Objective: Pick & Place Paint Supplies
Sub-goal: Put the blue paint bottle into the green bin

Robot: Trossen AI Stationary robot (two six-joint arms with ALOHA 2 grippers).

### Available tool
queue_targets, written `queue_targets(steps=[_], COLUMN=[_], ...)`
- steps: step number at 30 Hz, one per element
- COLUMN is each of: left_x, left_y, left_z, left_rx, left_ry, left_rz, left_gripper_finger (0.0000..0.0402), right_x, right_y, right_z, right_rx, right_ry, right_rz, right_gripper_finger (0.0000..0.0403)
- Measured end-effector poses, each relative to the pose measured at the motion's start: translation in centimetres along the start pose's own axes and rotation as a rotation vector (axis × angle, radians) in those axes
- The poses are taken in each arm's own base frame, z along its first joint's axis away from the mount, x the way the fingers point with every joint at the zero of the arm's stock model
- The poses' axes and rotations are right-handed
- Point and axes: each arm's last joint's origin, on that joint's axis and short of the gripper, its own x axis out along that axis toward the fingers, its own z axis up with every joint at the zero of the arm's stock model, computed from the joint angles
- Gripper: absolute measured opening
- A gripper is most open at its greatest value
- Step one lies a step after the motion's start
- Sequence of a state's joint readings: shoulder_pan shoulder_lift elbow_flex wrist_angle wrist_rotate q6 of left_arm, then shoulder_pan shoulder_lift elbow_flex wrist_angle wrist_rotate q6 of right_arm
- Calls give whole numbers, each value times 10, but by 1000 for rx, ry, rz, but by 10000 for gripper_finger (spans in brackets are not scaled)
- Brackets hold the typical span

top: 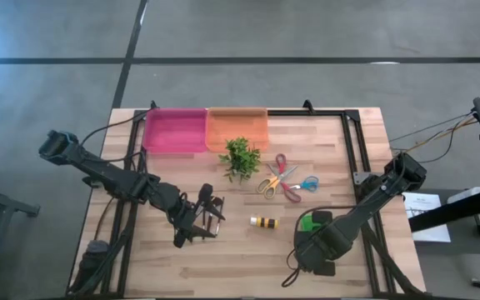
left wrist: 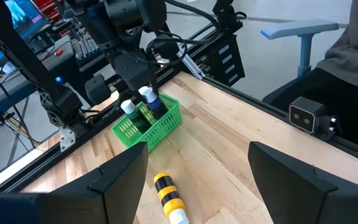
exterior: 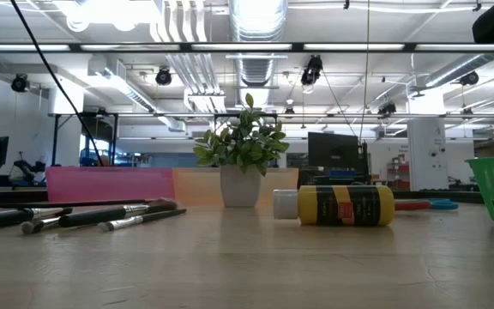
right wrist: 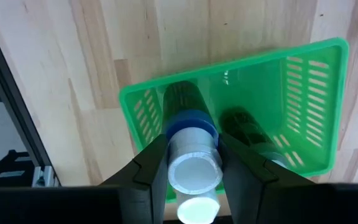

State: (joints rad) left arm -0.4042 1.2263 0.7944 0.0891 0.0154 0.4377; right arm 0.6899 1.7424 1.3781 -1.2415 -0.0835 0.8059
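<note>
The right pincer (right wrist: 191,171) is clamped on a bottle (right wrist: 193,163) with a white cap and blue body, held over the green basket (right wrist: 328,102) at the worktop's (top: 340,167) right front. A second bottle (right wrist: 253,140) already lies inside the basket, beside the held one; in the left wrist view two white caps show there side by side under the right arm's head.

The left pincer (top: 197,218) stands with its fingers apart at the left front of the worktop, well above a bundle of brushes (top: 213,215), which lie flat on the wood. The low view shows the brushes (exterior: 101,215) lying together, heads toward the middle.

A yellow tube (top: 264,222) with black bands lies on its side between the two pincers, apart from both, nearer the basket. Behind it stand a plant (top: 241,157) and three pairs of scissors (top: 286,180). A pink tray (top: 175,132) and an orange tray (top: 238,129) sit touching at the far edge.
</note>
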Motion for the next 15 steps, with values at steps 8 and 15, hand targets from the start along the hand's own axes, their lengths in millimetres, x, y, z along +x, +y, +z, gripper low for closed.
queue_targets(steps=[8, 15], left_x=[0, 0], left_y=[0, 0], left_z=[0, 0], left_rx=[0, -1], left_ry=[0, 0], left_rz=[0, 1], left_gripper_finger=[287, 287], right_x=[0, 0], right_y=[-1, 0], right_z=[0, 0], right_rx=[20, 24], right_ry=[-2, -9], right_rz=[-9, -14], right_gripper_finger=[172, 210])
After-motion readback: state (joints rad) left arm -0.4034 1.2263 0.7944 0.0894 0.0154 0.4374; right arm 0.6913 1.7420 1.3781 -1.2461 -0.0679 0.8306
